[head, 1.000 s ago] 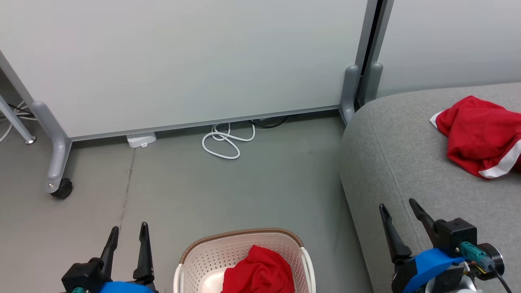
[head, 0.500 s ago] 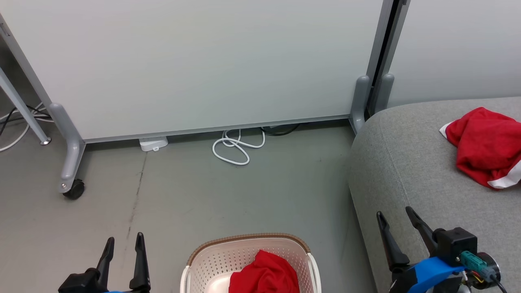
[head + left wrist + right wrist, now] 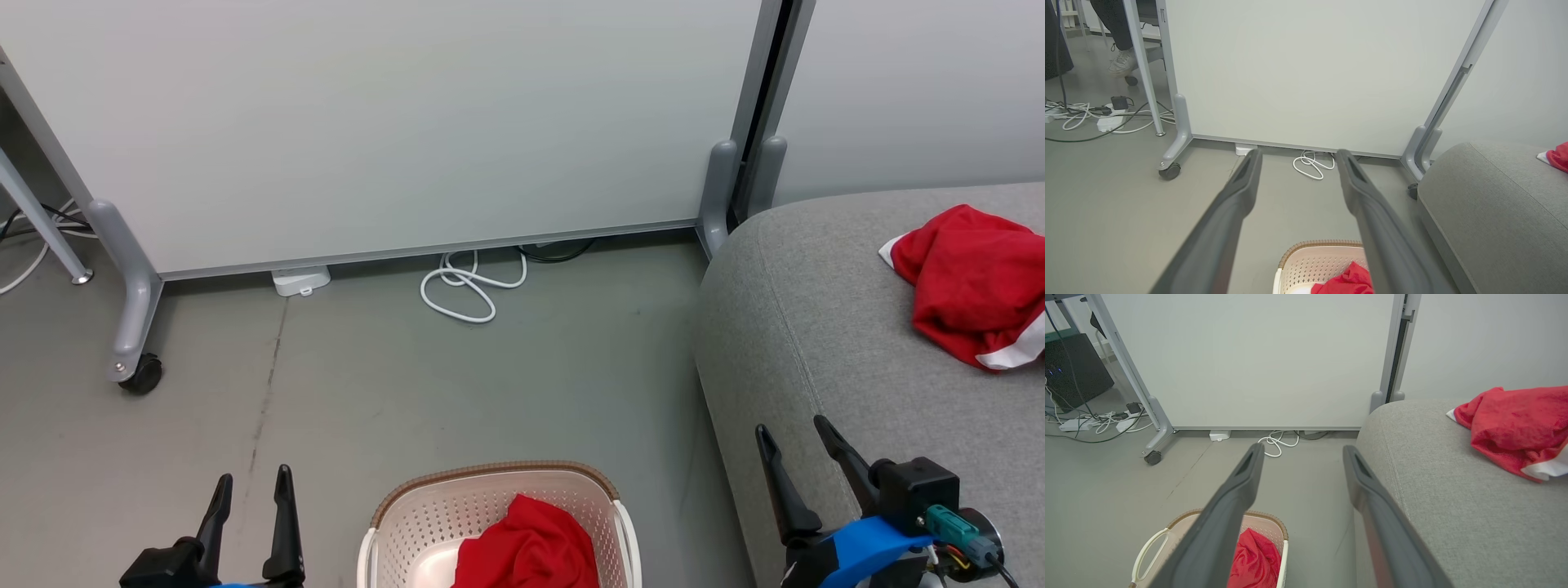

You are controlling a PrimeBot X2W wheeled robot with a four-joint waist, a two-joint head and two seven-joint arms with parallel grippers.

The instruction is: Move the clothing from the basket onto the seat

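Ahead of the left gripper and off to its left, a wheeled foot of the pale partition panel stands on the grey floor. The left gripper itself hangs low over that floor, its two dark fingers spread wide with nothing between them. Ahead of it and to its right, a white cable lies looped at the base of the panel. Just to the right of this gripper sits the basket, clear of the fingers, with one red garment bunched inside it. Further right, the right gripper hovers at the near left edge of the seat, its fingers also wide apart and empty. Well ahead of this gripper and to its right, the second red garment lies crumpled on the seat cushion with a white trim band showing. It touches neither gripper.
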